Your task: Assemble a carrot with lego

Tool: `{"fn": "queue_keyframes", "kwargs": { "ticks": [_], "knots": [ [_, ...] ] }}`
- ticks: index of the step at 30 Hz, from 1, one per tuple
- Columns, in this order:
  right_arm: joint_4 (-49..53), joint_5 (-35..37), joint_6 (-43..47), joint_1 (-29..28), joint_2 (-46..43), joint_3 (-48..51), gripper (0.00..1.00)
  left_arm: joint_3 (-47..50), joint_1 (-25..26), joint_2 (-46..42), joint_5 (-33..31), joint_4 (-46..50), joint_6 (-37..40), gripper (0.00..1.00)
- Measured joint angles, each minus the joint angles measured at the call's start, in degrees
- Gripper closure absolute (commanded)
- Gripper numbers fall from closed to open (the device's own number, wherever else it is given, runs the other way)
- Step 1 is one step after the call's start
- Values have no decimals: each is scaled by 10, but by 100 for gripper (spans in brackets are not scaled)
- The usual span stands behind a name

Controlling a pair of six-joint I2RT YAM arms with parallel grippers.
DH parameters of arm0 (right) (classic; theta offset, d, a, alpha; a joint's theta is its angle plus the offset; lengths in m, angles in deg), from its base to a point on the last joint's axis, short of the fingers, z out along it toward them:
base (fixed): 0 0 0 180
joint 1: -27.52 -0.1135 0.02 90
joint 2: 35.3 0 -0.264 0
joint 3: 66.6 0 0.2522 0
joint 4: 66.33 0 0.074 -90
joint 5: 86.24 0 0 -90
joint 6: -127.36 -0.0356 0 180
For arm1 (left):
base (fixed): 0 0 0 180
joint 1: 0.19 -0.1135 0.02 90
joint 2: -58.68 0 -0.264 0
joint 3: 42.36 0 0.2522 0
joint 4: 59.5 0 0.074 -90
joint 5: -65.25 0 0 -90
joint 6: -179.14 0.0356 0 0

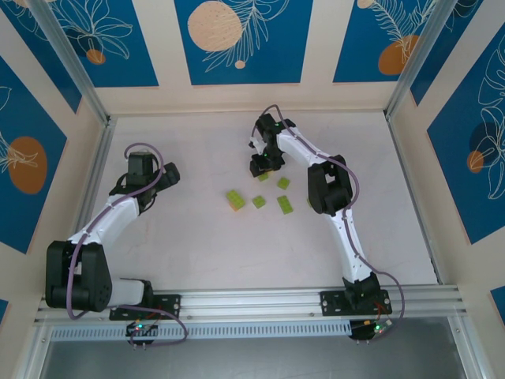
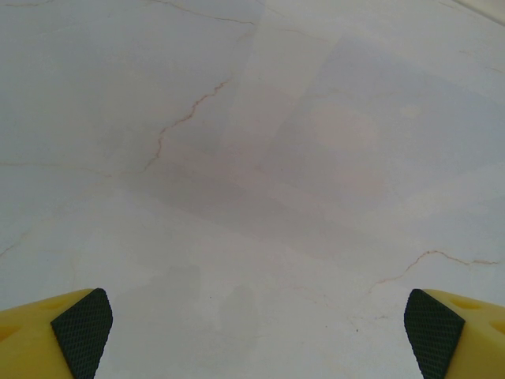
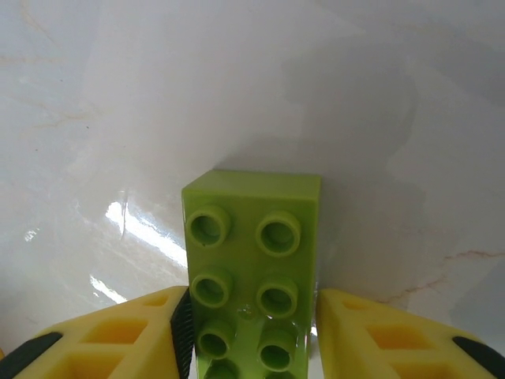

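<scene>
— What has the right gripper [image 3: 252,351] got?

— A lime-green brick [image 3: 252,245] between its fingers, studs up. The yellow fingers [image 3: 110,343] are at its two long sides. It is not yet pinched between them.

— Is it off the table [image 3: 394,95]?

— No. From above, that gripper points down, low over the middle of the table towards the far side. A bit of green shows just under it.

— And the other pieces?

— Five more green ones, one partly hidden by the right arm, lie flat, a little nearer the arm bases than the gripper, each apart from the others. The left brick [image 1: 235,199] is furthest out. The middle brick [image 1: 259,201] is just beside it. The far brick [image 1: 282,183] sits to the right, closest to the gripper. The right brick [image 1: 284,204] lies in front of that one, near the right arm [image 1: 327,189].

— The left gripper [image 2: 259,332]?

— Spread wide, holding nothing. Its black-padded fingertips [image 2: 83,332] sit at the bottom corners of its wrist view, with bare veined table between them. From above it is on the left side of the table, well apart from all the bricks.
</scene>
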Motion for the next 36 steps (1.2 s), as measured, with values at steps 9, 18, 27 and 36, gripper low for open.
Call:
{"fn": "queue_keyframes", "kwargs": {
  "ticks": [9, 18, 27, 36],
  "knots": [
    [0, -7, -2, 0, 3, -19, 52, 0, 0, 0, 0, 0, 0, 2],
    [1, -7, -3, 1, 24, -38, 57, 0, 0, 0, 0, 0, 0, 2],
    [3, -8, -6, 0, 25, -42, 65, 0, 0, 0, 0, 0, 0, 2],
    [-2, -10, -12, -4, -24, 31, 67, 0, 0, 0, 0, 0, 0, 2]
  ]
}}
